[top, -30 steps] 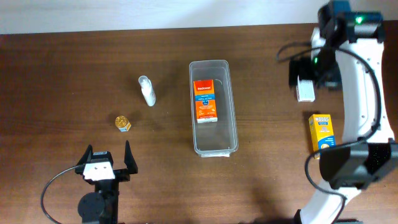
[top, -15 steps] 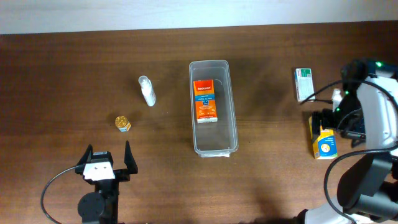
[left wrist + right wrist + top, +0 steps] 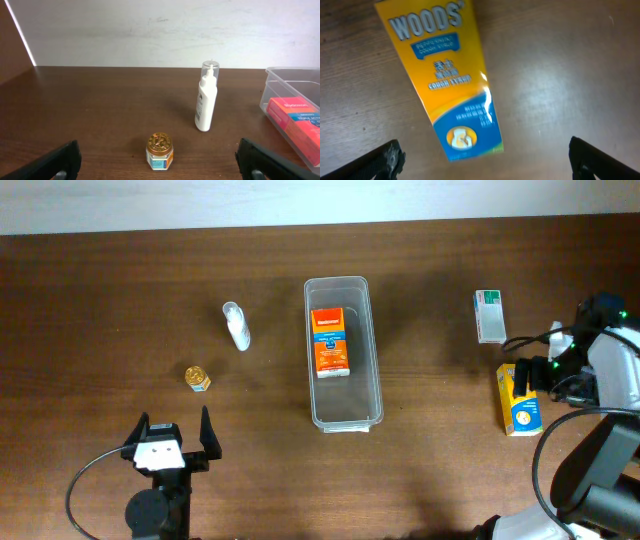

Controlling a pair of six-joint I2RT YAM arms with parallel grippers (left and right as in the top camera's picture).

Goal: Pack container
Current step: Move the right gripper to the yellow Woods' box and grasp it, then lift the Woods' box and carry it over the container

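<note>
So our right hand (image 3: pixel 487 161), spread wide, hangs over the yellow Woods box (image 3: pixel 445 85) well right of the container (image 3: pixel 378 370), which sits on the tabletop (image 3: pixel 100 300) holding an orange box (image 3: pixel 330 342), while our left hand (image 3: pixel 173 432) is spread just as wide, nearer us and left of it.

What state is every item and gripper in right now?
container: open, holds orange box
orange box: flat inside container
pump bottle: standing upright
gold-lidded jar: upright, lid on
green-white box: flat on table
Woods cough syrup box: flat on table
left gripper: jaws open, empty
right gripper: jaws open, empty
</note>
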